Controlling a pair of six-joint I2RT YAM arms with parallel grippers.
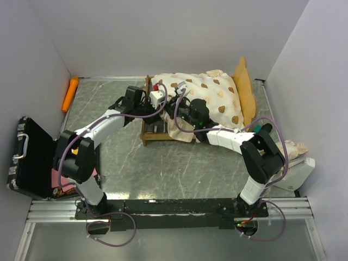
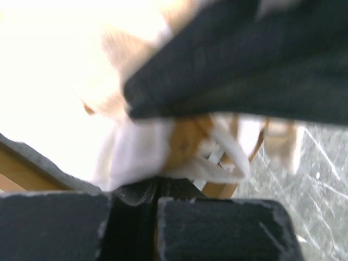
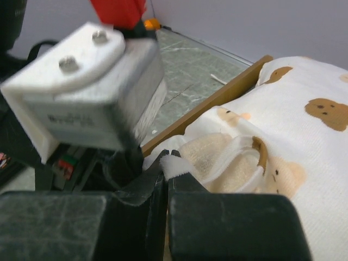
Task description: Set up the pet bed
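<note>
The pet bed's light-wood frame (image 1: 149,133) stands at the back centre, its wavy headboard (image 1: 246,92) to the right. The cream bear-print mattress (image 1: 212,92) lies on it, bunched and hanging over the near left corner. My right gripper (image 1: 176,109) (image 3: 167,163) is shut on a white ruffle tab (image 3: 179,166) of the mattress (image 3: 304,136), beside the wooden side rail (image 3: 217,100). Just left of it, my left gripper (image 1: 163,100) (image 2: 156,182) is shut, with white mattress ruffle (image 2: 136,152) pinched at its tips. The matching pillow (image 1: 296,145) lies at the right edge, partly behind the right arm.
A black hard case (image 1: 30,157) with a handle stands open at the left edge. An orange carrot-shaped toy (image 1: 70,93) lies at the back left wall. A white object (image 1: 298,173) sits at the right front. Both arms meet close together over the bed's left end.
</note>
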